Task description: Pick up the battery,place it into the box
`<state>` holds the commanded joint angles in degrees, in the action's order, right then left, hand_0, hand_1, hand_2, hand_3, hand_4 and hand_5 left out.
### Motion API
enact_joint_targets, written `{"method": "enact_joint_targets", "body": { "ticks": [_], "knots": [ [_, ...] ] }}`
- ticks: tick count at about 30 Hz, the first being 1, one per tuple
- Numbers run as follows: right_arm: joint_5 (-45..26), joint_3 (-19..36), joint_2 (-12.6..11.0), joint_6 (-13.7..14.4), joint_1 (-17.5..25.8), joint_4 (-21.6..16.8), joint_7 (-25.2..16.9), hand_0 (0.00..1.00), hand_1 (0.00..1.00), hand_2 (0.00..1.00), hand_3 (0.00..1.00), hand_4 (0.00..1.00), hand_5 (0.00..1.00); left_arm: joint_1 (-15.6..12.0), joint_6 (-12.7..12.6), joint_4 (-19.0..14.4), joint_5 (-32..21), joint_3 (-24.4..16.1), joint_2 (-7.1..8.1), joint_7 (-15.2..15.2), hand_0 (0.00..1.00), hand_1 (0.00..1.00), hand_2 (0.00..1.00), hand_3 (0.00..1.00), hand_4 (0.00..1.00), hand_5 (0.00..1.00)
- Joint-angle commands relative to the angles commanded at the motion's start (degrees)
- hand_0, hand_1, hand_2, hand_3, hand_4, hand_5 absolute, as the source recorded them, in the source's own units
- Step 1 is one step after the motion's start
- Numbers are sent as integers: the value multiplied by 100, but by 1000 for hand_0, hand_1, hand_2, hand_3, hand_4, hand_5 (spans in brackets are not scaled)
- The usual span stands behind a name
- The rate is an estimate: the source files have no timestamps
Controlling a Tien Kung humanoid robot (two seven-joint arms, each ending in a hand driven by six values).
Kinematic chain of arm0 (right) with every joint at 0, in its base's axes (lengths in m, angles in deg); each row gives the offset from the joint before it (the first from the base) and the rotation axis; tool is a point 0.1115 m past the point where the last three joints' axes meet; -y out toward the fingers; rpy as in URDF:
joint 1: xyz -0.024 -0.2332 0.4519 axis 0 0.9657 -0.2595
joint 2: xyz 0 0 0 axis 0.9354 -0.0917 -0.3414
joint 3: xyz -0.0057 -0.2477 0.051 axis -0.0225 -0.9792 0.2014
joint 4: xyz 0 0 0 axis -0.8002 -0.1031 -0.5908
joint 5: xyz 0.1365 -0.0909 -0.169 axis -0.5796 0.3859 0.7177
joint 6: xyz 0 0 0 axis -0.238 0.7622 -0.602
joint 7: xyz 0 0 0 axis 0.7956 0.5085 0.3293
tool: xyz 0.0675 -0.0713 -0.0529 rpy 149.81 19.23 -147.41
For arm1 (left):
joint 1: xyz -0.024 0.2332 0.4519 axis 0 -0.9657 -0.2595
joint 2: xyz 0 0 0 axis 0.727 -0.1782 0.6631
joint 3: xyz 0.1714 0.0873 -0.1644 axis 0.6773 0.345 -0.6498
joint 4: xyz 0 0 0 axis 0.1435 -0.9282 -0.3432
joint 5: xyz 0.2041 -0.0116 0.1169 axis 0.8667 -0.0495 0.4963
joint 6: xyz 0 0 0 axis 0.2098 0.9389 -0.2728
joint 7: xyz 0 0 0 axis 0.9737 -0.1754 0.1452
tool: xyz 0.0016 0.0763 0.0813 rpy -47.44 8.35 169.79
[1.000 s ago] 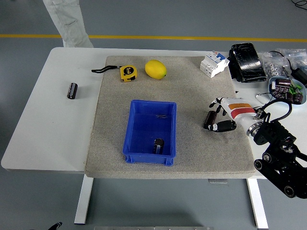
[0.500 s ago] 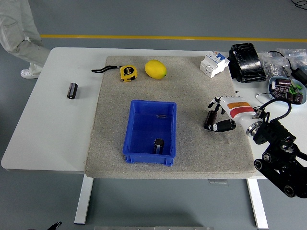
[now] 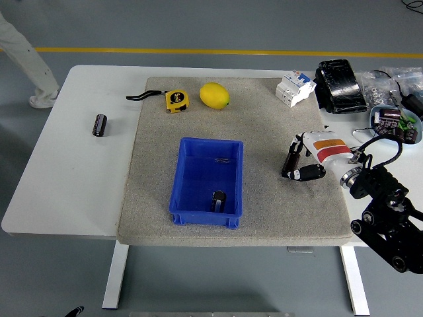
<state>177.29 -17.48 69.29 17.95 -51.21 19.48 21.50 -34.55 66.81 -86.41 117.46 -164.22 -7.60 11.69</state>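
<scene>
A: Black and cylindrical, the battery (image 3: 289,163) stands nearly upright in the right hand (image 3: 305,158), over the right part of the grey mat (image 3: 264,198).

B: How are the fingers (image 3: 297,146) set?

A: Curled around it. The thumb presses from the near side and the other fingers wrap the far side, so the cell is pinched between them. Whether its lower end touches the mat, I cannot tell.

B: And the box?

A: The blue plastic box (image 3: 207,181) sits on the mat to the left of the hand, apart from it, open side up. Another dark battery (image 3: 219,200) already stands inside, near its front wall. Something small and thin lies on its floor farther back, too faint to name.

B: What else is on the bench (image 3: 73,178)?

A: A third battery (image 3: 99,125) lies on the bare white surface at the left, off the mat. At the mat's far edge are a yellow tape measure (image 3: 175,100) with a black strap, and beside it a lemon (image 3: 214,95). At the far right corner stands a white circuit breaker (image 3: 295,87), next to a black wrapped bundle (image 3: 340,86). A blue bowl (image 3: 395,124) of small parts sits at the right edge.

B: Anyone around?

A: A person's leg (image 3: 26,59) shows at the top left, beyond the bench.
</scene>
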Motion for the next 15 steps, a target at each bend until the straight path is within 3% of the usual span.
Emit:
{"method": "enact_joint_targets", "body": {
  "ticks": [9,15],
  "knots": [
    [43,210,-119,-44,-31,-259,21,236,370,459,506,998,325,-7,5,2,-35,37,17,5,743,738,874,857,817,874],
    [61,370,-258,-84,-103,-658,52,235,370,459,504,998,318,-13,4,3,-41,35,27,7,745,738,874,856,817,875]
  ]
}}
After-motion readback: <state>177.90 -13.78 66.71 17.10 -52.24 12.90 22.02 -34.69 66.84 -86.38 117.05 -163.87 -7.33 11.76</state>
